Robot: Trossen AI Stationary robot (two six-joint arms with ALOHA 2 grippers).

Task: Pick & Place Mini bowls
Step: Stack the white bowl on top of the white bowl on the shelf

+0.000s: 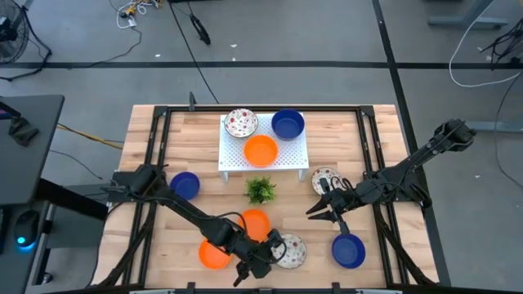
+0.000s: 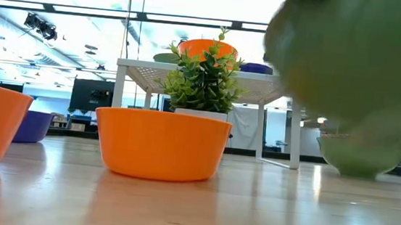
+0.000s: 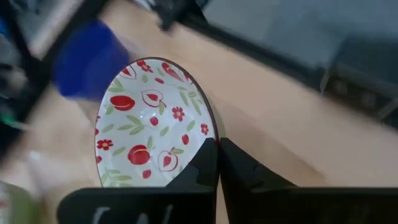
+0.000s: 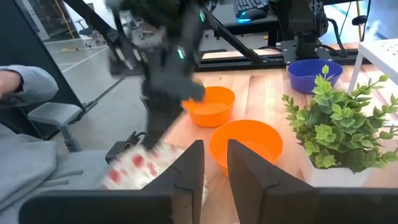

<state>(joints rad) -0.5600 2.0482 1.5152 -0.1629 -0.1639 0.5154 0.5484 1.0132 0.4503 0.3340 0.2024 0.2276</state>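
My left gripper (image 1: 271, 247) (image 3: 217, 149) is shut on a white mini bowl with red speckles (image 1: 291, 251) (image 3: 152, 134) near the table's front edge. In the low view that bowl is a large blur (image 2: 358, 61) above the tabletop. My right gripper (image 1: 317, 211) (image 4: 214, 155) is mostly shut and holds nothing, just in front of another speckled bowl (image 1: 323, 178). Two orange bowls (image 1: 255, 222) (image 1: 212, 255) and two blue bowls (image 1: 185, 184) (image 1: 349, 251) rest on the table. A speckled (image 1: 241, 122), a blue (image 1: 288, 124) and an orange bowl (image 1: 261, 150) sit on the white rack (image 1: 233, 159). My left gripper pinches the speckled bowl's rim (image 3: 210, 138) between its two fingers, one finger (image 3: 202, 167) inside the bowl and one (image 3: 242, 168) outside. The fingers slant down at it from the table's left side. The bowl is tilted and lifted clear of the table.
A small green plant (image 1: 261, 189) (image 2: 202, 80) stands mid-table between the rack and the nearer orange bowl (image 2: 161, 144). Dark frame rails (image 1: 151, 147) run along the table's sides. A person's grey sleeve (image 4: 25, 81) shows beyond the table's near edge.
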